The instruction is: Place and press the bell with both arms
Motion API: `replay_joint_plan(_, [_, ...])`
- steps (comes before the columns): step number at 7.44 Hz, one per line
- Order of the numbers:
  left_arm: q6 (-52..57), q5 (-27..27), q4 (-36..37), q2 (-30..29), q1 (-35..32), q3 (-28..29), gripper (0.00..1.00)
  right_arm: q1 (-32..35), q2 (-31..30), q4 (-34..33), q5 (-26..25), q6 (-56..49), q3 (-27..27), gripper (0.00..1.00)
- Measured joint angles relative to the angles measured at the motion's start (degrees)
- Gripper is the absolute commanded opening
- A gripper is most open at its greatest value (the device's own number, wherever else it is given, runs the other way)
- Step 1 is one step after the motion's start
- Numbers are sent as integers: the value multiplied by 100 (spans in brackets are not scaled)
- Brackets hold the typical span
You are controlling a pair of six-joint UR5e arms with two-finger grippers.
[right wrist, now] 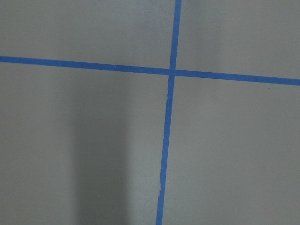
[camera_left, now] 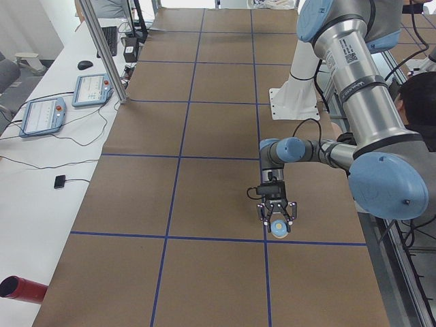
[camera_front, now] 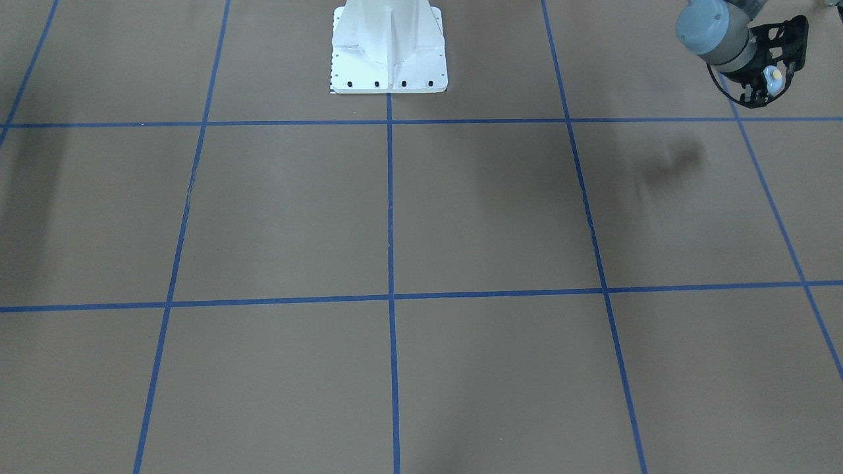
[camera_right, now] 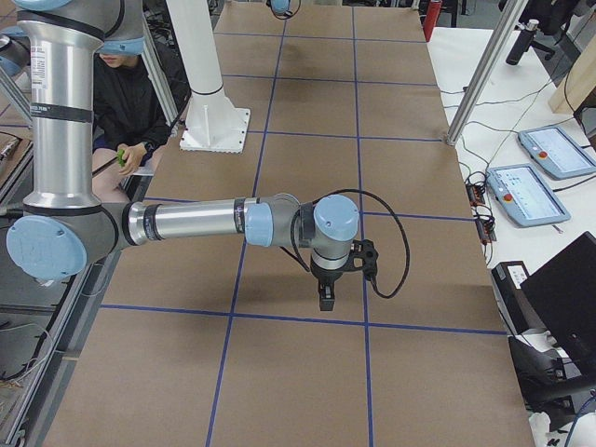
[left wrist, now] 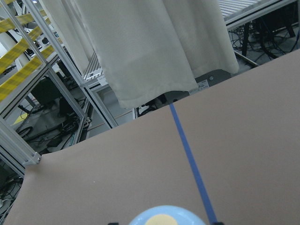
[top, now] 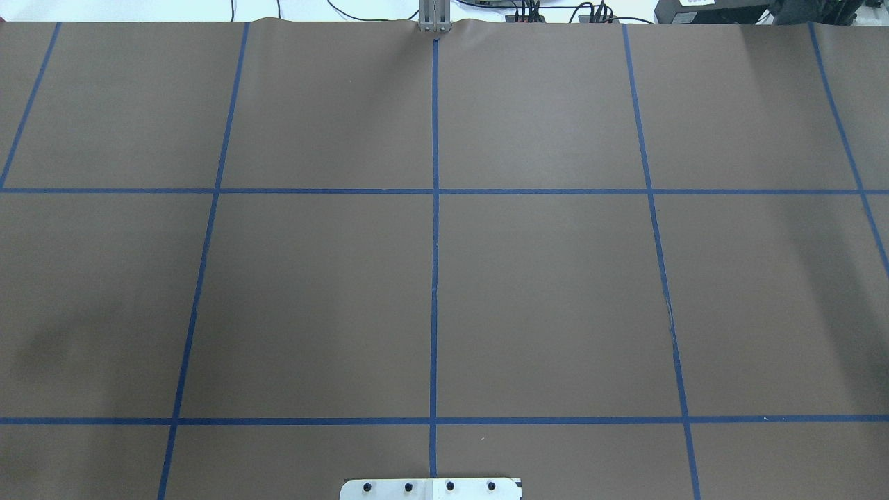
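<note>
From where I stand, the left claw (camera_left: 276,222) hangs above the table (top: 555,292), pinching the bell (left wrist: 163,218) by its sides. The cream button faces back toward the claw's palm. Under the claw runs a strip of blue tape (left wrist: 190,154) on the brown paper. The right claw (camera_right: 326,298) points straight down over the far half of the table. I cannot tell whether it is spread or pressed together.

My worry is the grip. The fingers sit on a rounded dome, so I judge a jolt could let the bell slip. Dropped from that height it would likely land on its rim and roll. If it is lowered tilted, it may rock when let go. Later, a press that lands off the button could shove the bell sideways, since only its own weight would hold it.

Ahead of the left claw the paper ends at a table edge, with metal frames and a pale curtain beyond. Toward the right claw there is a broad stretch of paper. The white pedestal (camera_front: 388,49) stands between the arms. A seated person (camera_right: 121,112) is close behind it.
</note>
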Motion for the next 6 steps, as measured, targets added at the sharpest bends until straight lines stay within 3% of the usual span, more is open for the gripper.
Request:
replay_joint_plan(1, [768, 258, 404, -946, -511, 104, 0, 0, 6, 0, -1, 0, -52, 100])
replay_joint_plan(3, [2052, 663, 704, -2227, -975, 421, 0, 0, 13, 0, 4, -4, -163, 100])
replay_joint_plan(6, [3285, 1479, 299, -3899, -847, 1161, 0, -5, 8, -4, 24, 6, -184, 100])
